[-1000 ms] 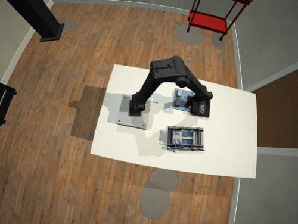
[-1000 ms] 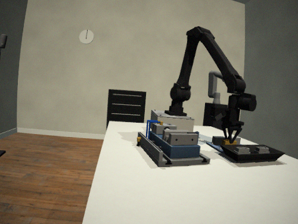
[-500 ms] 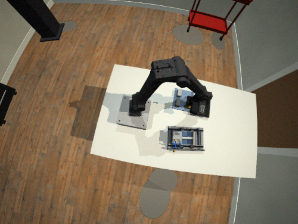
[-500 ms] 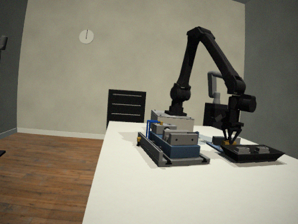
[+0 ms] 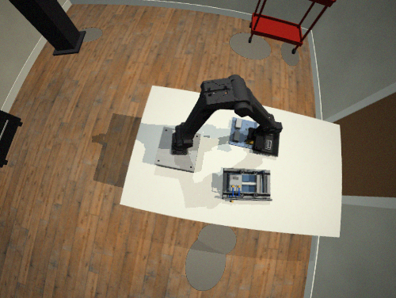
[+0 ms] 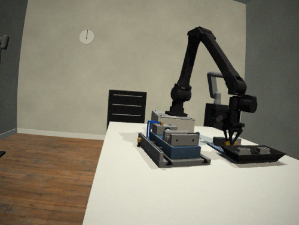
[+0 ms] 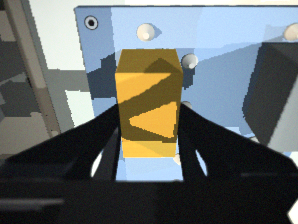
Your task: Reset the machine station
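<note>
My gripper [image 7: 149,112] is shut on a yellow brass blank [image 7: 148,102] and holds it low over the blue infeed plate [image 7: 190,90], among its short pins [image 7: 189,61]. In the side view the gripper [image 6: 231,140] stands at the near edge of the plate, next to the black outfeed tray [image 6: 253,153]. A gray blank [image 7: 272,92] lies on the plate to the right of the brass one. One gray block shows on the plate from above. Two finished parts [image 6: 251,150] lie in the tray. The vise [image 5: 246,186] stands apart at the front.
The arm's gray base plate [image 5: 178,148] is at the left of the white table. A dark box and a gray pipe [image 6: 214,99] stand behind the table. A red cart [image 5: 285,24] is on the floor far back.
</note>
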You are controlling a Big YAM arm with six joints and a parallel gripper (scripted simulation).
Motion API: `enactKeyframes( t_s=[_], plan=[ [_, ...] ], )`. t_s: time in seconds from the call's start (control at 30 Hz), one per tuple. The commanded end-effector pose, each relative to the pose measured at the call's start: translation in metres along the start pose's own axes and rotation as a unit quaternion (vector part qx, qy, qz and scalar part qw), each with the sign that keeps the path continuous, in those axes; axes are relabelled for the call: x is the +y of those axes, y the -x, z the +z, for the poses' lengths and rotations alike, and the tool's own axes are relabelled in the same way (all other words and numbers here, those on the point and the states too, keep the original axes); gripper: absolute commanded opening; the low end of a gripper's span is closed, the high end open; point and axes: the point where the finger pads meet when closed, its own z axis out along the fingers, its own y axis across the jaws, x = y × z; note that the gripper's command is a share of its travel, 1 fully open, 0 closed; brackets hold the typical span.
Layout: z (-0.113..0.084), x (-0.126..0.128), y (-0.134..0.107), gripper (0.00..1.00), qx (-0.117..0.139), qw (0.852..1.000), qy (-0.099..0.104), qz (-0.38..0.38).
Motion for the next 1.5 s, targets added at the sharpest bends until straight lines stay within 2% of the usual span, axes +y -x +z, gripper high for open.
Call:
enactKeyframes(
  t_s=[0.0, 0.63, 0.67, 1.47],
  plan=[
    [-0.0167, 0.0147, -0.0086, 0.00, 0.010, 0.999, 0.030, 0.003],
    [-0.0170, 0.0151, -0.0087, 0.00, 0.011, 0.999, 0.030, 0.003],
    [-0.0170, 0.0151, -0.0087, 0.64, 0.011, 0.999, 0.030, 0.003],
    [-0.0170, 0.0151, -0.0088, 0.64, 0.011, 0.999, 0.030, 0.003]
  ],
)
